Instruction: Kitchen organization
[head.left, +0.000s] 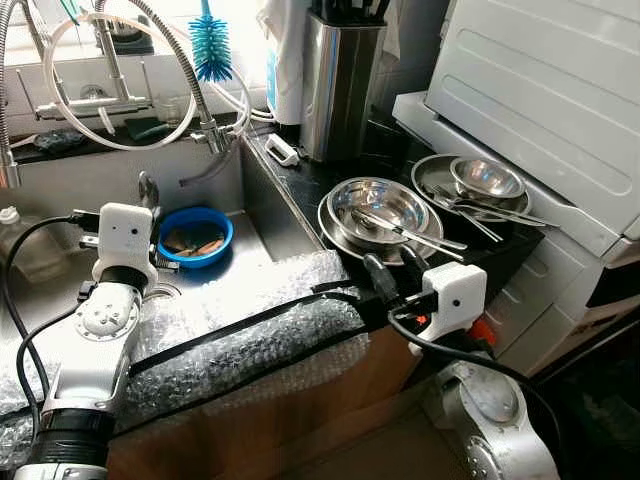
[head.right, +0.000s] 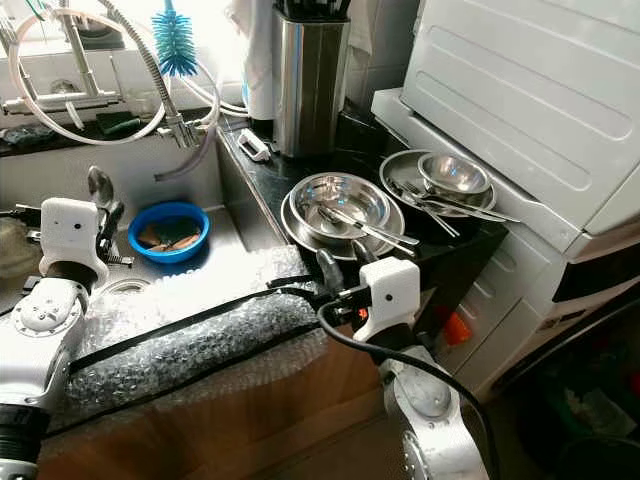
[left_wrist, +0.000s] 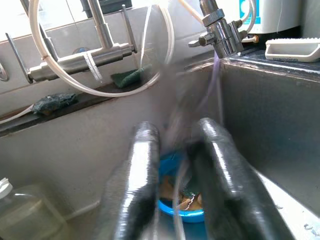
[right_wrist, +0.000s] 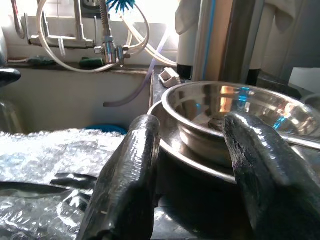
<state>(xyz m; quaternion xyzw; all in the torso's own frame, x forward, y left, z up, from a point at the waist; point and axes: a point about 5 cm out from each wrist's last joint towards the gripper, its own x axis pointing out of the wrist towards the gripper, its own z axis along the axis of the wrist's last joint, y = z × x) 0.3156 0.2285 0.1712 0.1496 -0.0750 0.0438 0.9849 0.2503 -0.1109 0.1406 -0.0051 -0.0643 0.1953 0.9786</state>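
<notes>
My left gripper (left_wrist: 176, 135) hangs over the steel sink (head.left: 60, 290), open around a metal spoon (head.right: 98, 185) whose bowl points up. Below it in the sink sits a blue bowl (head.left: 195, 236) with sponges and scouring pads. My right gripper (head.left: 395, 270) is open at the front edge of the black counter, just short of a steel bowl (head.left: 378, 203) stacked on a steel plate (right_wrist: 172, 145). Several utensils (head.left: 415, 235) lie across that bowl. Further right, a small steel bowl (head.left: 487, 177) rests on a second plate with more cutlery.
Bubble wrap (head.left: 250, 335) covers the sink's front rim. A steel knife block (head.left: 340, 85) and a blue brush (head.left: 210, 45) stand at the back. A hose tap (head.left: 205, 125) hangs over the sink. A white appliance (head.left: 540, 90) crowds the counter's right side.
</notes>
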